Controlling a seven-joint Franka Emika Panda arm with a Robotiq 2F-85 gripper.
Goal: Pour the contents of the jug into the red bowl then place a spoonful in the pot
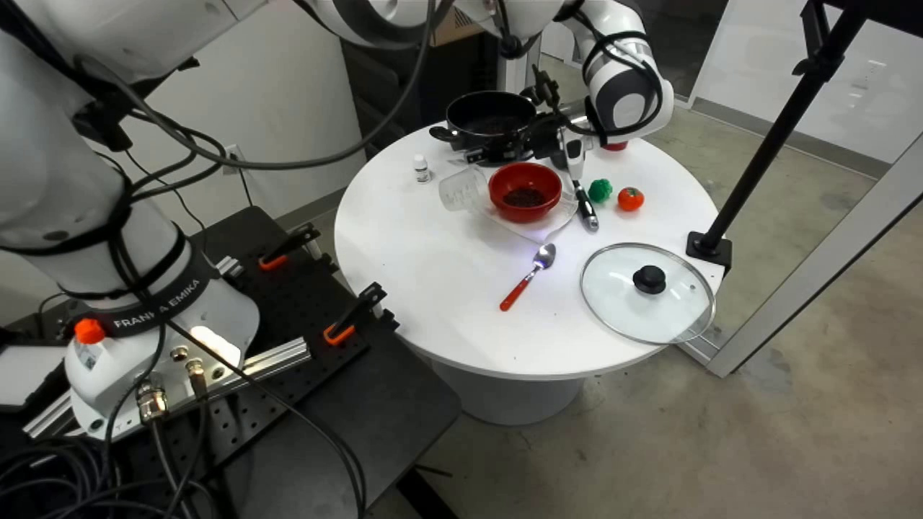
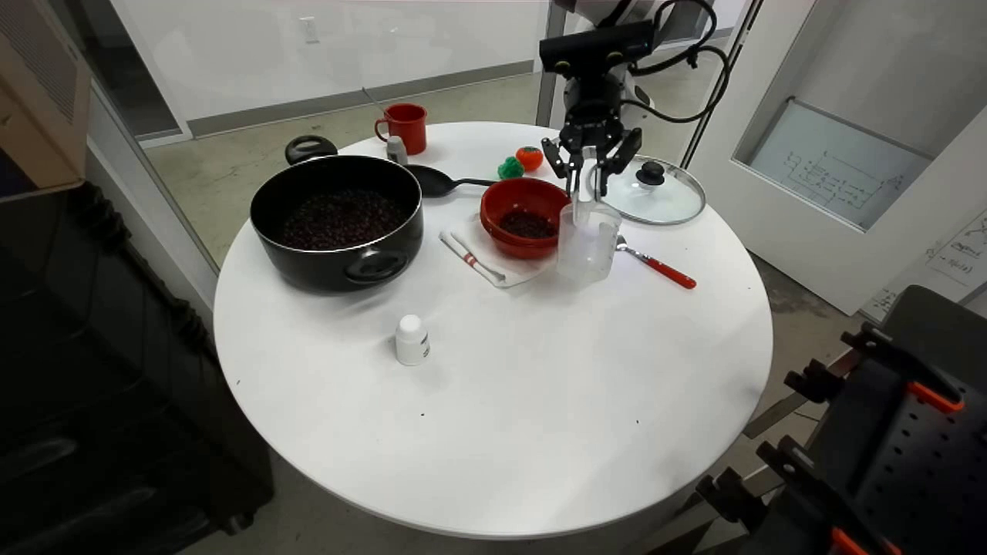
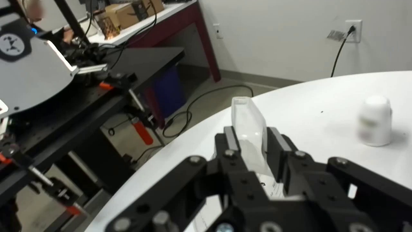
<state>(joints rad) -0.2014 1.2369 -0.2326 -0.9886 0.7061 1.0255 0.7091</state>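
robotiq claw [image 3: 252, 141] clenched on the translucent handle [image 3: 248, 127] of the clear measuring jug [image 2: 587, 250]; its 2 dark fingers [image 3: 223, 148] flank that handle in the wrist view. the jug is held aloft over the round white table [image 2: 540, 401], near the red bowl [image 2: 509, 199], whose rim it overlaps in an exterior view; whether jug and bowl touch cannot be told. the bowl rests on a white cloth [image 2: 515, 268] and contains dark bean-like pieces [image 2: 528, 223]. the black pot [image 2: 316, 270], with 2 side handles, stands apart from the bowl and holds similar dark pieces. a black ladle [image 2: 433, 182] lies with its head just beside the pot and its shaft pointing toward the bowl. the red-handled metal spoon [image 1: 535, 271] lies on the table near the round glass lid [image 1: 647, 301], whose black knob [image 1: 649, 279] faces upward. also shown: a tomato [image 1: 630, 199] and a green broccoli-like piece [image 1: 600, 190], just beside each other; a red mug [image 2: 405, 129], close to the pot, in an exterior view; and a white bottle [image 2: 412, 343], upright and well apart from the bowl, in both exterior views and blurred in the wrist view.
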